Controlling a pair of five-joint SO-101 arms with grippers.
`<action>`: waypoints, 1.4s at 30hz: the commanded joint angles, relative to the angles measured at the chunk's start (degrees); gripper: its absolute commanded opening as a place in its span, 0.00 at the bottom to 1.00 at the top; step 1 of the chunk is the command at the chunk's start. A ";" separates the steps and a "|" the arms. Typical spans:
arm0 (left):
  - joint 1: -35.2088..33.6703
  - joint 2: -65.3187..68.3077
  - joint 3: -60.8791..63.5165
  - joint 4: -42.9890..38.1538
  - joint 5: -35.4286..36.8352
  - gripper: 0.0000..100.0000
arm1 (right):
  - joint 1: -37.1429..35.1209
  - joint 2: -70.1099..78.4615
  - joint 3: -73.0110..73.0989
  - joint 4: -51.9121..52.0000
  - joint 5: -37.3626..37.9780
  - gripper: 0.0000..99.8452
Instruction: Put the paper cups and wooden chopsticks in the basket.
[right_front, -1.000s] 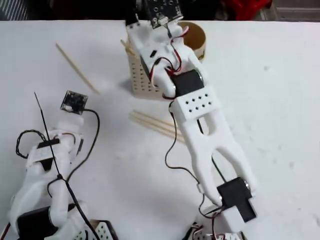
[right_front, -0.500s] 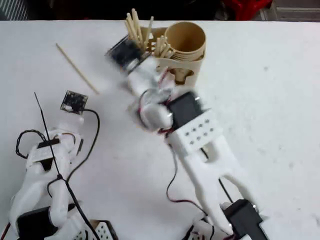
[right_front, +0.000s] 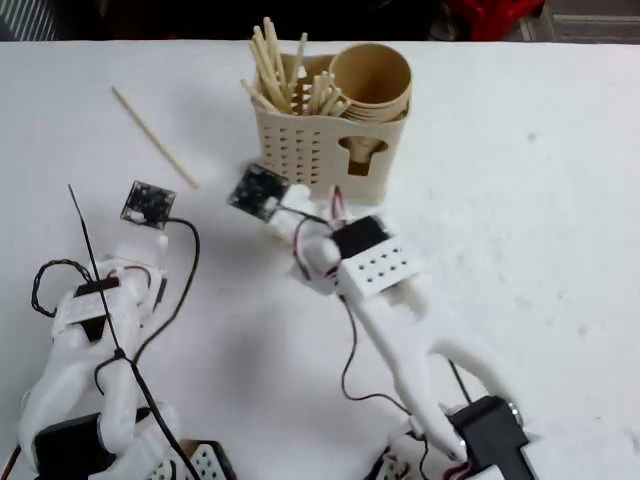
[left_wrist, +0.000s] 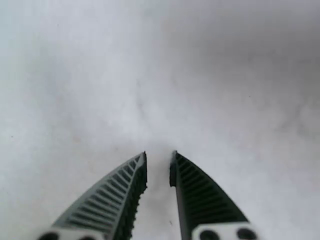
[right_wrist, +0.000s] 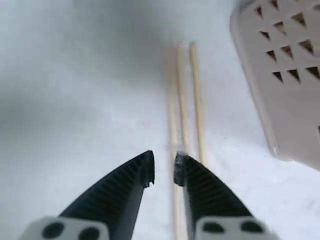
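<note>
Right gripper (right_wrist: 163, 162), jaws narrowly parted and empty, near the basket (right_wrist: 290, 110): three wooden chopsticks (right_wrist: 182, 100) lie just ahead, long axes in line with the jaws, beside the basket.

Far middle of white flat table (right_front: 560, 200): beige perforated plastic basket (right_front: 320, 150). In its right compartment: stack of tan paper cups (right_front: 372, 75). In its left compartment: bundle of pale wooden chopsticks (right_front: 272, 62), standing, leaning. Left of basket, well apart, on table: single loose wooden chopstick (right_front: 155, 137), lying slantwise. Just beside basket's front wall: three more wooden sticks (right_wrist: 182, 100), side by side on table. Above these three: right gripper (right_wrist: 164, 172). Near left part of table, well apart from basket: left gripper (left_wrist: 158, 167), over bare surface.
</note>
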 joint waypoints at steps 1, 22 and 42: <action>0.92 -1.80 0.09 -0.88 -0.62 0.10 | 4.09 -1.27 4.04 -8.22 5.19 0.14; 0.92 -1.80 0.09 -0.88 -0.62 0.10 | 4.44 20.97 -0.09 -16.40 7.65 0.12; 0.92 -1.80 0.09 -0.88 -0.62 0.10 | -1.54 18.24 1.05 -10.77 4.48 0.02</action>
